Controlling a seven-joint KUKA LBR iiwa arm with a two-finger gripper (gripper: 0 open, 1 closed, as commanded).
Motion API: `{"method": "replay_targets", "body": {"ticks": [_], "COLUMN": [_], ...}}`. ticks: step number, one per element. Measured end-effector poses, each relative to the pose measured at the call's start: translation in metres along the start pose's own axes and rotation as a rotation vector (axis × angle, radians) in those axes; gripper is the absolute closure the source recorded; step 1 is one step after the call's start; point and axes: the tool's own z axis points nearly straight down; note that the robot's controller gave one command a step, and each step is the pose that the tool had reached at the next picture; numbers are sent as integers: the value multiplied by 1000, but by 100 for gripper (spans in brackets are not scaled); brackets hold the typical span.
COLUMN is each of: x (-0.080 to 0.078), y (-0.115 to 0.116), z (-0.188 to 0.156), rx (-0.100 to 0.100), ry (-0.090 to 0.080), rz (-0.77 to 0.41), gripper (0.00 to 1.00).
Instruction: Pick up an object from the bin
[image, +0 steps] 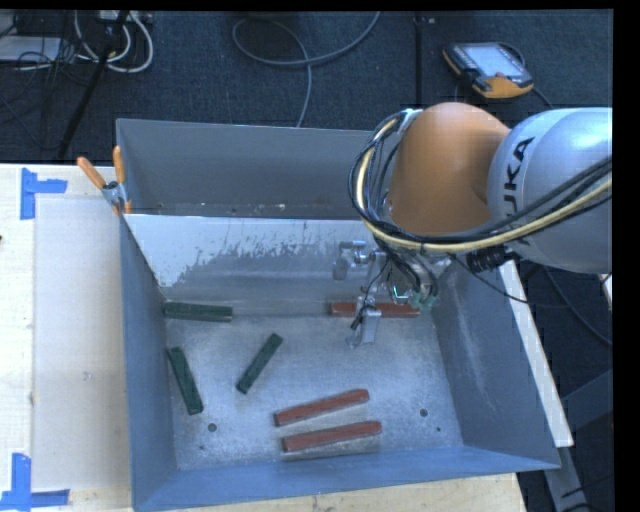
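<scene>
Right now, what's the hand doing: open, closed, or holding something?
Hand: cannot be told whether open or closed; it is at the red-brown bar near the back wall of the bin.

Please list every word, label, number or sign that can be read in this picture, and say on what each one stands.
"KA", after a partly hidden letter: dark lettering on the robot arm's silver housing.
Handheld device on the floor: anything on it is too small to read.
Grey bin, green bars, red-brown bars: no text visible.
</scene>
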Motion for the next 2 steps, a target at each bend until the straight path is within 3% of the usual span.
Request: {"method": "replay_targets", "body": {"ticks": [1,2], "x": [37,55], "y": [1,0], "z": [46,80], "rx": [1,0], "ry": [-5,4], "rz": [-53,7], "gripper": [0,0]}}
